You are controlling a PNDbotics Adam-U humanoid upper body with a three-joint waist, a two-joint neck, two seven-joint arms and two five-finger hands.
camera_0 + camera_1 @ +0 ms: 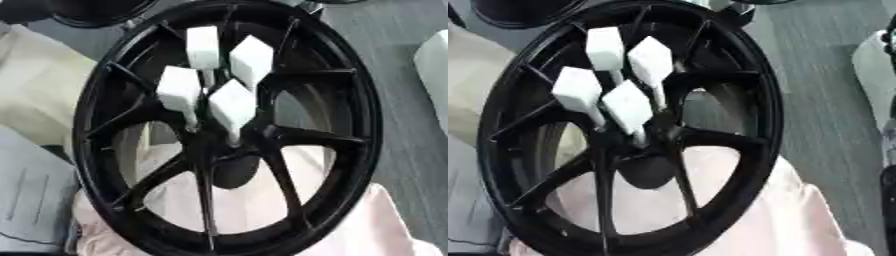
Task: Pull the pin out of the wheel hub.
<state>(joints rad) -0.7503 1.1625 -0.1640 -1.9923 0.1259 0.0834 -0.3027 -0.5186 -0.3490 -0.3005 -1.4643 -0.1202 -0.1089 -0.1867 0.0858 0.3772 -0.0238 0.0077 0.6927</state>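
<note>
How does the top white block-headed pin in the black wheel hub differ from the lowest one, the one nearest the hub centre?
The top white block-headed pin sits highest, close to the rim of the black spoked wheel, its head standing nearly straight. The lowest white block-headed pin sits nearest the hub centre, its head turned like a diamond. Both have white blocky heads on thin stems plugged into the hub.

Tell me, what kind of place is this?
Probably a workshop or test bench for car wheels. A black spoked wheel fills the view, four white block-headed pins stick out of its hub, and part of another dark rim shows behind.
</note>
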